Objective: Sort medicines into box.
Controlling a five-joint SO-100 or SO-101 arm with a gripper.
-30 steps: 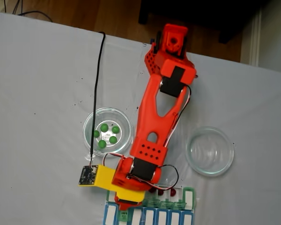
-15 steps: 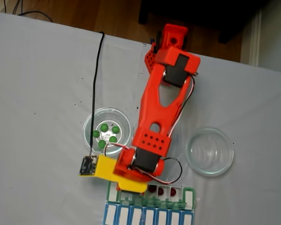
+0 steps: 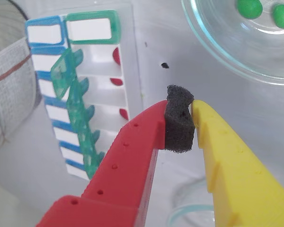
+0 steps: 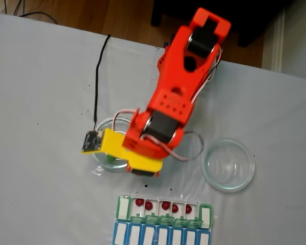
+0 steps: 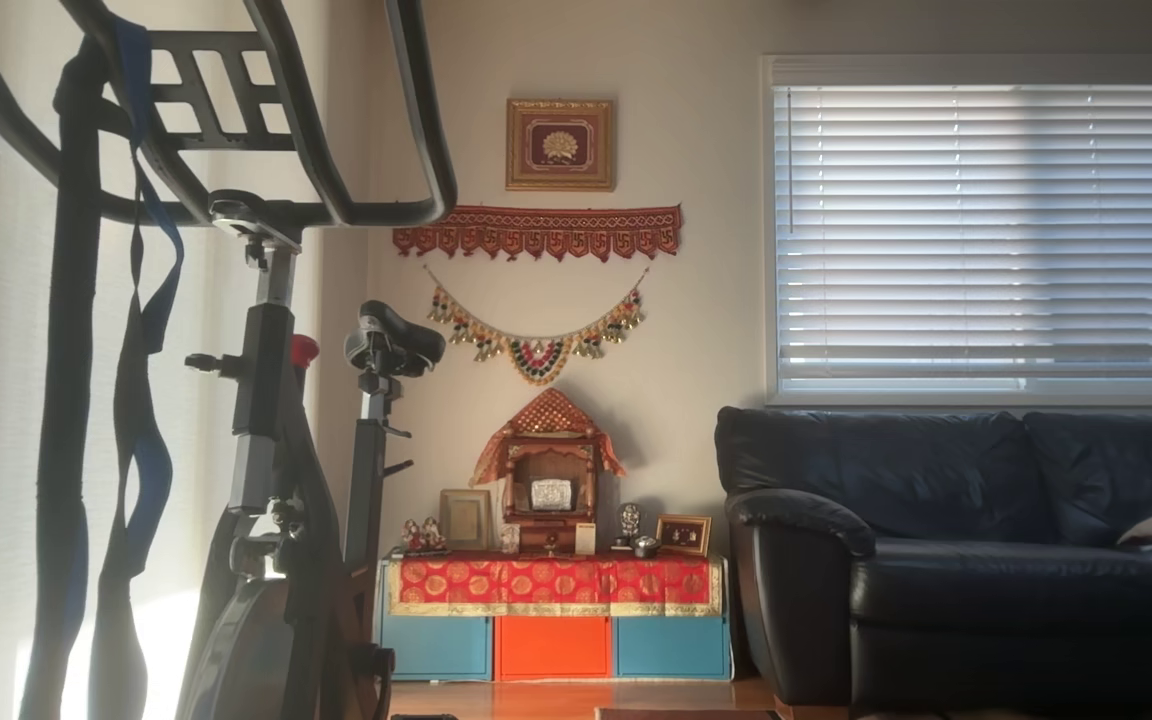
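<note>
Across the white worktop [image 4: 41,102], the red arm [image 4: 181,81] is reaching down over a glass dish [image 3: 217,42]. Left of the fingers [image 3: 180,124] in the wrist view, the box [image 3: 97,94] is lying with its green lids [image 3: 78,113] open and red medicines [image 3: 116,56] sitting in its compartments. Beyond the fingertips, green medicines [image 3: 250,7] are resting in that dish. Between the narrow-set fingers, only a black foam pad [image 3: 179,120] is sitting.

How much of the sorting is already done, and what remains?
Done: five red balls sit in the green organizer row. In hand: nothing; the claw is shut on its own foam pad, near the left dish. Left: the green balls there.
</note>
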